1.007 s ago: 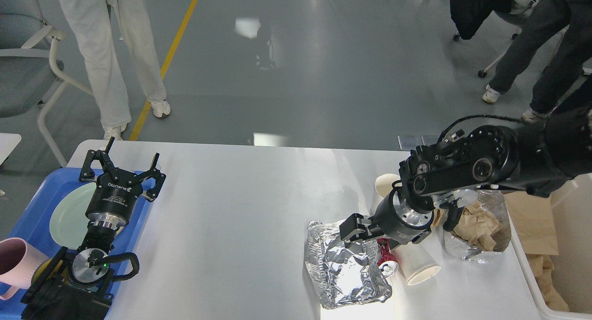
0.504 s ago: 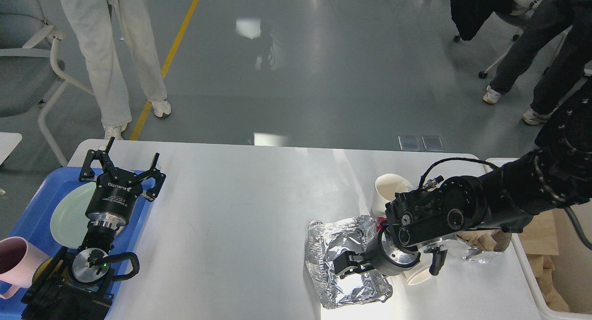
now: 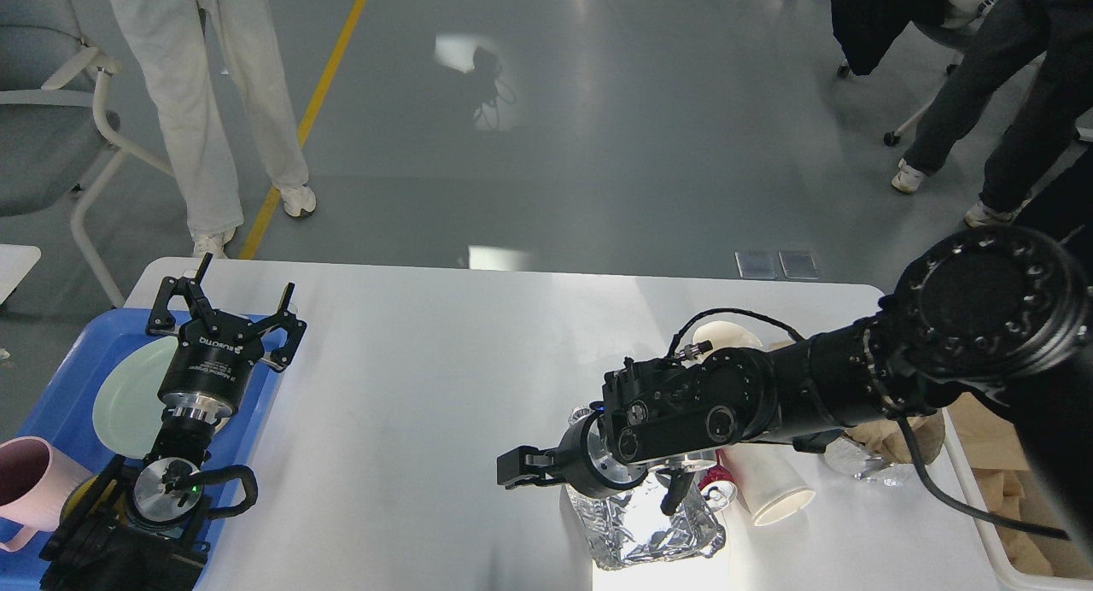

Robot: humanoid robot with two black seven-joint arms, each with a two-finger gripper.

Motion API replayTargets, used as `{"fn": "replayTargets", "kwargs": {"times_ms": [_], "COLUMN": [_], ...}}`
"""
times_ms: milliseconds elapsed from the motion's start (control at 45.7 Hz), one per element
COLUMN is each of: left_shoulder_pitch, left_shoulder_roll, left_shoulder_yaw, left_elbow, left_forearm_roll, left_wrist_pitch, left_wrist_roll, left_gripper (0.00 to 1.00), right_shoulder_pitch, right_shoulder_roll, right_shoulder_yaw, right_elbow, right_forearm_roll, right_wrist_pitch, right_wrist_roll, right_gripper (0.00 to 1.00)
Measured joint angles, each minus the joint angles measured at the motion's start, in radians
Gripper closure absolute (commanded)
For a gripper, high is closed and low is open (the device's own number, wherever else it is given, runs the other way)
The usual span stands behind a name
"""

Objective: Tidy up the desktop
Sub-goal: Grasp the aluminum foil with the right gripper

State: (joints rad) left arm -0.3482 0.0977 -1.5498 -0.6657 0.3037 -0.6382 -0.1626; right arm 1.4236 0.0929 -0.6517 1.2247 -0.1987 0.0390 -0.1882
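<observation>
The white desktop (image 3: pixel 427 360) carries litter at the right: a crumpled foil tray (image 3: pixel 649 531), a red can (image 3: pixel 716 482), a white paper cup lying on its side (image 3: pixel 773 488) and another white cup (image 3: pixel 726 333) behind my right arm. My right gripper (image 3: pixel 523 470) hangs low just past the foil tray's left edge, holding nothing that I can see; it is dark and side-on, so its fingers cannot be told apart. My left gripper (image 3: pixel 226 311) is open and empty above the far edge of the blue tray (image 3: pixel 51 403).
The blue tray holds a pale green plate (image 3: pixel 124 394) and a pink mug (image 3: pixel 26 480). A foil container with brown paper (image 3: pixel 879 441) is mostly hidden by my right arm. A white bin (image 3: pixel 990 531) stands off the right edge. People stand beyond the table.
My right arm has swung left and down across the litter; its gripper went from over the foil tray to beyond the tray's left edge. The left arm has not moved.
</observation>
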Motion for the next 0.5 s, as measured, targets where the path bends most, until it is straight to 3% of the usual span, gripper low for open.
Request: {"fn": "replayTargets", "kwargs": {"times_ms": [328,504], "left_shoulder_pitch": [0.000,0.000], "left_shoulder_roll": [-0.001,-0.001], "left_shoulder_yaw": [0.000,0.000], "left_elbow": [0.000,0.000], "left_forearm_roll": [0.000,0.000], "left_wrist_pitch": [0.000,0.000], "left_wrist_roll": [0.000,0.000], "left_gripper": [0.03,0.03], "right_shoulder_pitch": [-0.095,-0.140], "right_shoulder_roll": [0.084,0.107], "right_shoulder_yaw": [-0.034,-0.101], "right_elbow": [-0.132,-0.185], "right_forearm_roll": [-0.015,-0.018], "right_wrist_pitch": [-0.019,-0.031], "right_wrist_roll": [-0.055,-0.065], "right_gripper": [0.06,0.14]}}
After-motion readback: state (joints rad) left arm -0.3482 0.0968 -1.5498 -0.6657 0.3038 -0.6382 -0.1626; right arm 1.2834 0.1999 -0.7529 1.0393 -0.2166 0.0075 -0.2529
